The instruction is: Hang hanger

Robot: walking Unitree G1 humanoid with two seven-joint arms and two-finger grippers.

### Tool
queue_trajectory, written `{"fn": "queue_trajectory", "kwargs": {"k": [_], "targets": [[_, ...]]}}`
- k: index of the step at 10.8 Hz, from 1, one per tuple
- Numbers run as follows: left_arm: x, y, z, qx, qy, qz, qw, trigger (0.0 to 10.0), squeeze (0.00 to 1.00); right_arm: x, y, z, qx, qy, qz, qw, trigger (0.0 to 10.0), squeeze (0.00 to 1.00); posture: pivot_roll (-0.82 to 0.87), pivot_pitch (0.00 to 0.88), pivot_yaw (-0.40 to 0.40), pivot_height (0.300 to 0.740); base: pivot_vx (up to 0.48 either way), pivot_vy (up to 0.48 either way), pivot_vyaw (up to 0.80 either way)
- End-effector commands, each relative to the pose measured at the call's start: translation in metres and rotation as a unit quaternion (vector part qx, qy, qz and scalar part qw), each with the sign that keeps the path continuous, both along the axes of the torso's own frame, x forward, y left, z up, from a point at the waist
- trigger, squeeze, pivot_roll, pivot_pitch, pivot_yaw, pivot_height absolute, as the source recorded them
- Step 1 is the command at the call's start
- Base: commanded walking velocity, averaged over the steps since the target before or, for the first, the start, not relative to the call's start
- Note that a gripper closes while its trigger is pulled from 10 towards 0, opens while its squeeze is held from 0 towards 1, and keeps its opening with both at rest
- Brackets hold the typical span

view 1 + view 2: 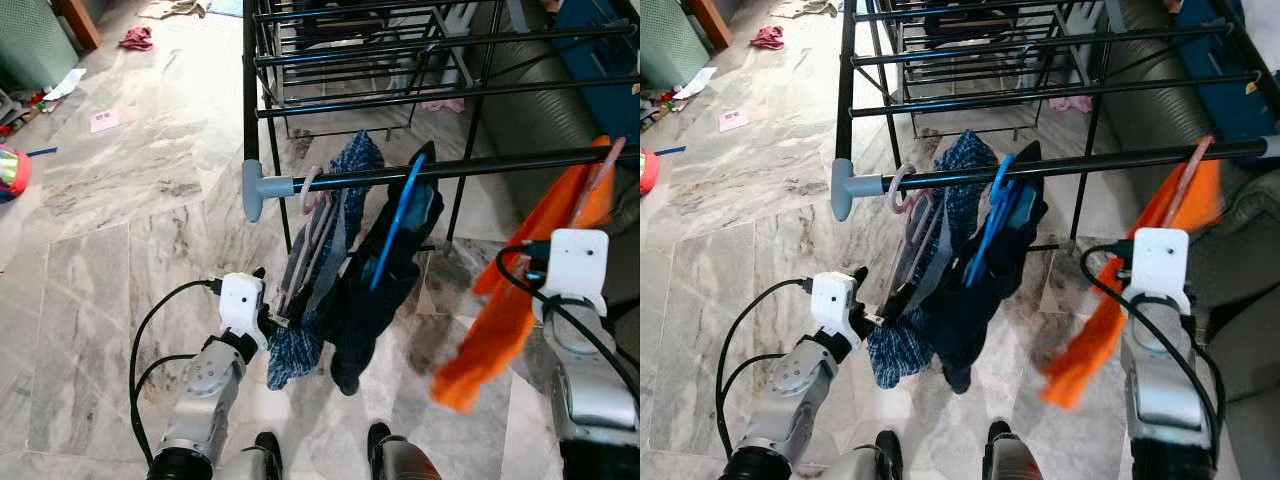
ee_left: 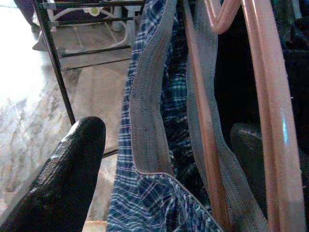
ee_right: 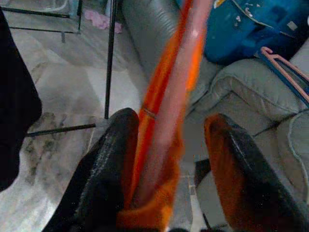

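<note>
A black drying-rack rail [image 1: 500, 162] with a grey end cap [image 1: 256, 190] crosses in front of me. Two loaded hangers hang from it: a pink hanger [image 1: 316, 200] carrying a blue plaid garment [image 1: 300, 340], and a blue hanger [image 1: 402, 210] with dark clothes. My left gripper [image 2: 164, 159] is open at the lower end of the pink hanger, with the plaid cloth and the hanger's bars between its fingers [image 2: 72, 164]. At the right, an orange garment [image 1: 510, 300] hangs on another pink hanger [image 3: 169, 111] whose hook reaches the rail. My right gripper [image 3: 171, 159] is open around that hanger, which leans on one finger.
More black rack bars [image 1: 400, 60] stand behind the rail. A grey sofa [image 3: 251, 92] and a blue bag [image 3: 251, 24] are close on the right. The marble floor [image 1: 120, 250] to the left has a red cloth [image 1: 136, 38] and scattered litter far back.
</note>
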State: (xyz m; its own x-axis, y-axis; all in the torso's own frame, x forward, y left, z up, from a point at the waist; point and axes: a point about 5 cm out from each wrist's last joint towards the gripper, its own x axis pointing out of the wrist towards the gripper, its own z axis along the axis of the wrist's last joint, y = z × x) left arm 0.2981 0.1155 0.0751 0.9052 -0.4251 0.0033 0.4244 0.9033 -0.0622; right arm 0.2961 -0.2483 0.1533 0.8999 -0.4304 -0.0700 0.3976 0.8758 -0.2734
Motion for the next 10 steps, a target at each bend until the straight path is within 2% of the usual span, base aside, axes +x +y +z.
{"fn": "queue_trajectory", "kwargs": {"k": [1, 3, 5, 6, 7, 8, 9, 10], "targets": [[-0.004, 0.000, -0.008, 0.003, 0.020, -0.004, 1.000, 10.0, 0.00, -0.006, -0.003, -0.001, 0.002, 0.002, -0.014, 1.000, 10.0, 1.00, -0.11, 0.269, 0.053, 0.740, 0.000, 0.000, 0.00], [-0.003, -0.001, -0.008, 0.004, 0.022, -0.006, 1.000, 10.0, 0.00, -0.010, -0.006, 0.000, 0.003, 0.004, -0.018, 1.000, 10.0, 1.00, -0.12, 0.271, 0.054, 0.740, 0.000, 0.000, 0.00], [-0.003, -0.003, -0.009, 0.006, 0.026, -0.009, 1.000, 10.0, 0.00, -0.001, 0.002, 0.010, 0.005, -0.009, -0.003, 1.000, 10.0, 1.00, -0.12, 0.270, 0.057, 0.740, 0.000, 0.000, 0.00], [-0.003, -0.003, -0.009, 0.006, 0.026, -0.010, 1.000, 10.0, 0.00, 0.003, 0.008, 0.011, 0.009, -0.013, 0.008, 1.000, 10.0, 0.91, -0.12, 0.269, 0.056, 0.740, 0.000, 0.000, 0.00], [-0.002, -0.003, -0.009, 0.006, 0.026, -0.009, 1.000, 10.0, 0.00, 0.006, 0.011, 0.012, 0.010, -0.012, 0.014, 1.000, 10.0, 0.78, -0.11, 0.268, 0.054, 0.740, 0.000, 0.000, 0.00], [-0.003, -0.002, -0.010, 0.007, 0.027, -0.007, 1.000, 10.0, 0.00, 0.009, 0.013, 0.010, 0.017, -0.007, 0.021, 1.000, 10.0, 0.72, -0.11, 0.269, 0.053, 0.740, 0.000, 0.000, 0.00], [-0.004, -0.002, -0.011, 0.008, 0.029, -0.007, 1.000, 10.0, 0.00, 0.012, 0.017, 0.005, 0.026, 0.007, 0.034, 0.999, 10.0, 0.47, -0.11, 0.269, 0.052, 0.740, 0.000, 0.000, 0.00], [-0.005, -0.002, -0.012, 0.008, 0.030, -0.007, 0.999, 10.0, 0.00, 0.013, 0.016, 0.001, 0.026, 0.012, 0.028, 0.999, 10.0, 0.46, -0.11, 0.269, 0.050, 0.740, 0.000, 0.000, 0.00]]}}
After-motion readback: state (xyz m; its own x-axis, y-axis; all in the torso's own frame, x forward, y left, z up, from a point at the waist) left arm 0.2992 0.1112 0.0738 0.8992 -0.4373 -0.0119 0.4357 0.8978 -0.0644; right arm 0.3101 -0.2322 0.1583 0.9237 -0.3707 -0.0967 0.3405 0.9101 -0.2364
